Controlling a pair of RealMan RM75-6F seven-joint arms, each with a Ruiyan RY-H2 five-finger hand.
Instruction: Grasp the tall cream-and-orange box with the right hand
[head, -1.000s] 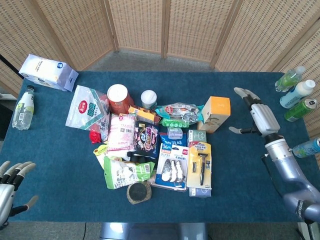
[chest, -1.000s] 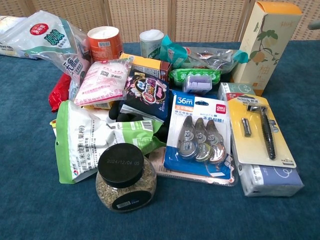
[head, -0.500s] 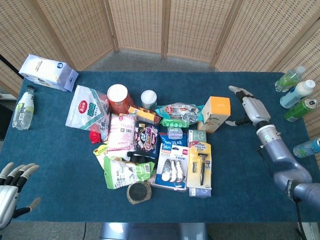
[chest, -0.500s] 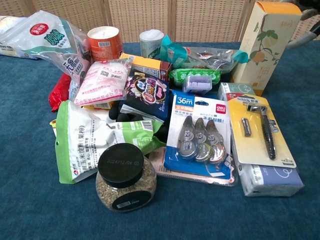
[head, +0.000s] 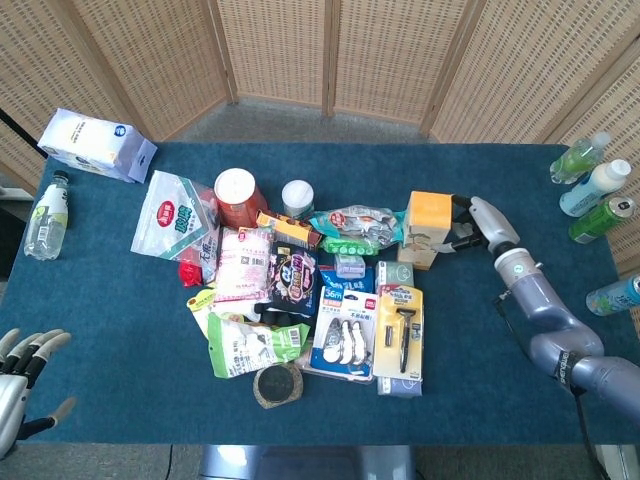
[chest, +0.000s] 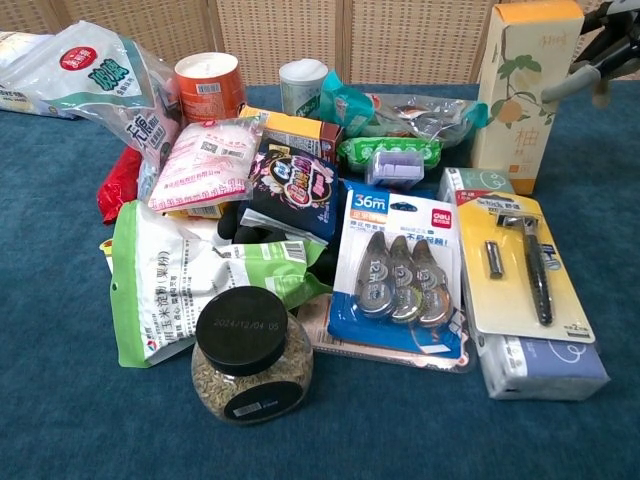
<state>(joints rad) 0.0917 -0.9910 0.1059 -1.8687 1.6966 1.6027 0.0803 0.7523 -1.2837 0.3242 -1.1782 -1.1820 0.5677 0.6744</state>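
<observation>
The tall cream-and-orange box (head: 428, 228) stands upright on the blue table at the right edge of the pile; in the chest view the box (chest: 523, 90) is at the upper right. My right hand (head: 472, 222) is pressed against its right side, with fingers reaching around the far and near edges. In the chest view a grey finger (chest: 577, 83) lies on the box's right front edge. My left hand (head: 24, 375) hangs at the table's front left corner, fingers spread, holding nothing.
A razor pack (head: 402, 335) and correction-tape pack (head: 346, 335) lie just in front of the box. Snack bags, a white-lidded red tub (head: 238, 195) and a jar (head: 278, 385) fill the middle. Bottles and a can (head: 598, 218) stand at the right edge.
My right hand moved left from beside the box to its right side and its fingers closed in. The box turned and shifted slightly left. The left hand barely moved.
</observation>
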